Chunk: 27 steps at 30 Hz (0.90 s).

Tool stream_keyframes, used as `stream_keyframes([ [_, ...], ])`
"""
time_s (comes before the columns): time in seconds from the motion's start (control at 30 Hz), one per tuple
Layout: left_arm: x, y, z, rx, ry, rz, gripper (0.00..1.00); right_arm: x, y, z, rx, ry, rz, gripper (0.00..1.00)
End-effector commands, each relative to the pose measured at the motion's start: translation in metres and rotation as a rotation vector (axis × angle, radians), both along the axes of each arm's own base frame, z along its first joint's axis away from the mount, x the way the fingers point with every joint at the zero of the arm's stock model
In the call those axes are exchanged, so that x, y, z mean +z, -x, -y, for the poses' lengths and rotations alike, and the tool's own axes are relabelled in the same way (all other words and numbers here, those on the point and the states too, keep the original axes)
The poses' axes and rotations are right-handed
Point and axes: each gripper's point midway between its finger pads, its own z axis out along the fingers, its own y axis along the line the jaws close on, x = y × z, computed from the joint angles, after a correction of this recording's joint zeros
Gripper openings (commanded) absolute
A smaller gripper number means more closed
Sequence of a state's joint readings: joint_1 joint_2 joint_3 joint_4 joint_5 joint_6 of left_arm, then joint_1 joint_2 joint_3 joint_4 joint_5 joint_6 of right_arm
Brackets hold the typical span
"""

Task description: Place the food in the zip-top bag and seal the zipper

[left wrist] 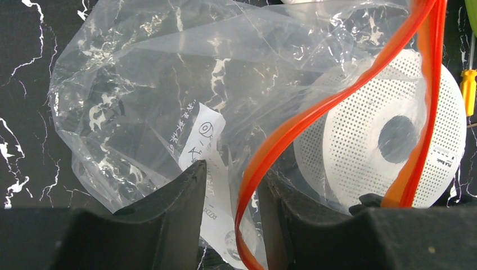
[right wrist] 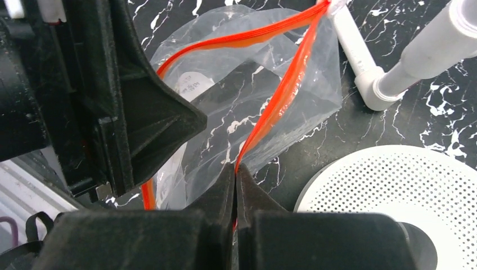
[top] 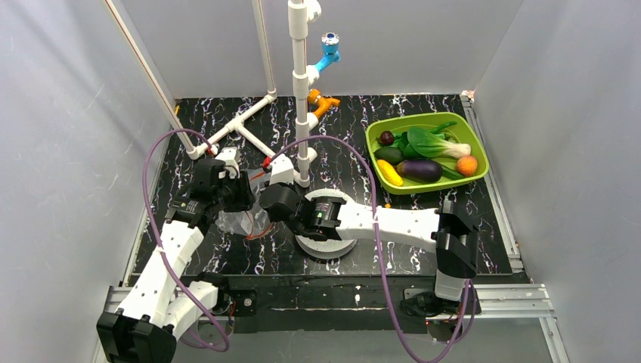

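Observation:
The clear zip-top bag [top: 240,223] lies crumpled on the black marble table between my two grippers. Its orange-red zipper [right wrist: 275,107] is parted, so the mouth gapes. My right gripper [right wrist: 235,167] is shut on one zipper strip at the mouth's near edge. In the left wrist view the left gripper [left wrist: 230,169] stands open, with the other strip [left wrist: 292,132] and a fold of bag film [left wrist: 140,101] lying loose between its fingers. The food sits in the lime-green tray [top: 427,117] at the far right: eggplant [top: 419,169], banana [top: 390,172], orange [top: 466,165], plum [top: 386,138], avocado [top: 389,155], bok choy [top: 435,144].
A white perforated disc [top: 325,246] lies under the right forearm, just right of the bag. A white pipe frame [top: 242,128] and an upright pole [top: 300,91] stand behind the bag. A small yellow-handled screwdriver [left wrist: 468,84] lies beyond the disc.

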<state>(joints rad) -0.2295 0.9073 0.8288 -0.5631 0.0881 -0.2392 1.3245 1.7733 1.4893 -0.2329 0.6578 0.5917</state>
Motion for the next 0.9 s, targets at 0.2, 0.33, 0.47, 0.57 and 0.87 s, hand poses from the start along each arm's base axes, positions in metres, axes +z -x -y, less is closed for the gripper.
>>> stream_keyframes([
  [0.2,0.020,0.004,-0.012,0.033,-0.036,0.088,0.00,0.009,0.016,0.003,0.126,-0.018,0.021,0.02],
  [0.33,0.029,0.005,-0.031,0.125,-0.079,0.156,0.00,-0.003,0.016,0.028,0.132,-0.007,0.023,0.09],
  [0.47,0.036,0.007,-0.026,0.102,-0.048,0.197,0.00,-0.003,0.015,0.036,0.191,-0.102,-0.053,0.12],
  [0.57,0.042,0.009,-0.009,0.021,0.015,0.217,0.00,0.008,0.022,0.025,0.280,-0.181,-0.126,0.14],
  [0.87,0.027,0.007,-0.005,0.000,0.005,0.142,0.00,0.037,0.038,0.035,0.394,-0.162,-0.111,0.54],
])
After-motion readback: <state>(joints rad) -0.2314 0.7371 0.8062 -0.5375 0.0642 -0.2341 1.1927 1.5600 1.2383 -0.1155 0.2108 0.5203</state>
